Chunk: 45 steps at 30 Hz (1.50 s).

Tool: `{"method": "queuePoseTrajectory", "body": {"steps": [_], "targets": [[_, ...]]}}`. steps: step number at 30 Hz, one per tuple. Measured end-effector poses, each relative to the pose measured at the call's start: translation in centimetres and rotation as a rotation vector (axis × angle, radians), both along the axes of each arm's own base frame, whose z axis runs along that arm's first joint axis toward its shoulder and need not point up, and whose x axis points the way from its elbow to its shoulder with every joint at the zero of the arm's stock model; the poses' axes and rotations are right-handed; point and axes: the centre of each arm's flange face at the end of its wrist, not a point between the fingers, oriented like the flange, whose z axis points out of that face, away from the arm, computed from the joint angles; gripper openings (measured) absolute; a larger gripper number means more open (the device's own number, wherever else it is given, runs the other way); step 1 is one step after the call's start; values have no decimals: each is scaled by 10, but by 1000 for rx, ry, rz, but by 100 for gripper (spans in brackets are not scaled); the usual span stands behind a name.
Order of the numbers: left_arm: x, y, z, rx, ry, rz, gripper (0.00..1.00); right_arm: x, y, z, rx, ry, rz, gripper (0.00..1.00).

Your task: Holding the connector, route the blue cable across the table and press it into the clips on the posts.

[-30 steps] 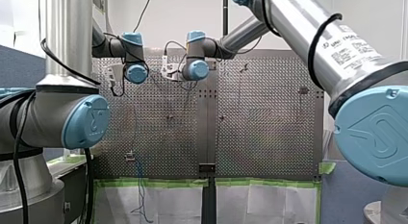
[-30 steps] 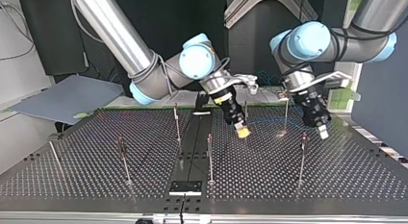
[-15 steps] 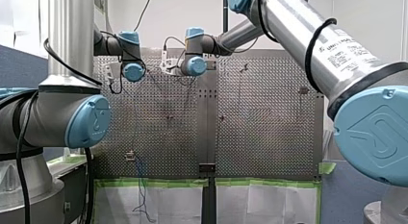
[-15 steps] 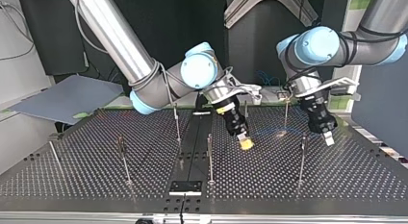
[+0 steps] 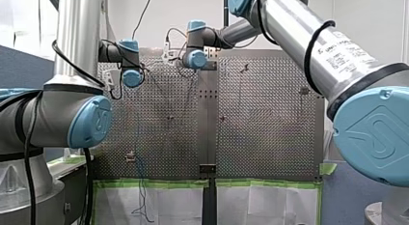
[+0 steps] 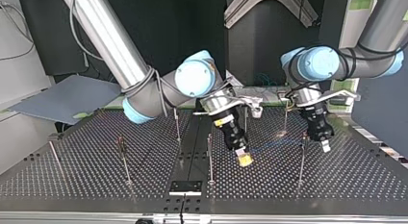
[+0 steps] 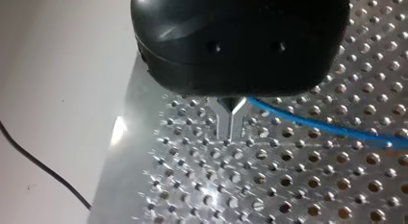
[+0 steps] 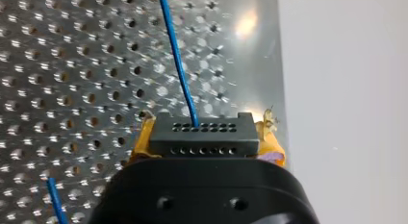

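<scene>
While among posts (image 6: pixel 210 154), connector (image 8: pixel 201 133) in right pincer (image 6: pixel 245 159)

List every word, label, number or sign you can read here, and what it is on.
"UNIVERSAL ROBOTS": label on my right arm, front view, only just legible.
Smaller lines on that label: too blurred to read.
Blue joint cap: embossed emblem, no readable letters.
Other views: no text.

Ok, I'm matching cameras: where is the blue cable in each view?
Front view: blue cable crosses the table's near edge, left of centre.
Top view: the cable, faint, right of centre, low over the table.
Left wrist view: leads away from my left gripper.
Right wrist view: runs ahead from the connector.
Shared landmark: the perforated table.
</scene>
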Motion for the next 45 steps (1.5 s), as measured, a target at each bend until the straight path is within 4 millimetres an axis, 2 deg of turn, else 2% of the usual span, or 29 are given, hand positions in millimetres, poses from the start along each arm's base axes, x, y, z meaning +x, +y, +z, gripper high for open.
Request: {"method": "queuePoseTrajectory", "body": {"steps": [9, 12, 15, 16, 17, 18, 19, 21, 23, 24, 26, 27, 28, 29, 33, 45], "targets": [[19, 14, -4, -9, -17, -12, 0, 2, -8, 28, -39, -45, -8, 0], [20, 18, -4, -17, -25, -11, 0, 4, -10, 24, -37, -43, -8, 0], [20, 21, -4, -33, -28, -10, 0, 8, -10, 11, -27, -29, -5, 0], [20, 22, -5, -40, -26, -10, 5, 10, -11, 6, -22, -23, -4, 0], [20, 22, -5, -46, -25, -11, 23, 11, -11, 1, -17, -16, -4, 0], [20, 23, -6, -51, -23, -12, 23, 13, -12, -6, -11, -7, -3, 0], [19, 23, -6, -58, -18, -13, 35, 15, -12, -12, -7, -2, -3, 0], [18, 24, -8, -65, -9, -13, 38, 18, -12, -21, 1, 8, -2, 0], [17, 26, -10, -74, 7, -12, 45, 19, -12, -25, 4, 13, -1, 0], [17, 27, -11, -76, 13, -12, 45, 20, -12, -27, 6, 15, 0, 0], [16, 29, -13, -80, 31, -15, 70, 21, -12, -29, 8, 17, 1, 0], [16, 29, -14, -81, 39, -17, 70, 21, -11, -30, 9, 19, 1, 0], [15, 30, -15, -82, 48, -19, 88, 21, -11, -31, 11, 21, 1, 0], [14, 30, -15, -82, 54, -20, 100, 21, -11, -32, 14, 24, -1, 0], [7, 30, -13, -89, 78, -18, 100, 19, -12, -35, 30, 39, -17, 0], [-38, 20, -13, -176, 141, -56, 100, 9, -14, -55, 82, 112, -71, 0]]}}
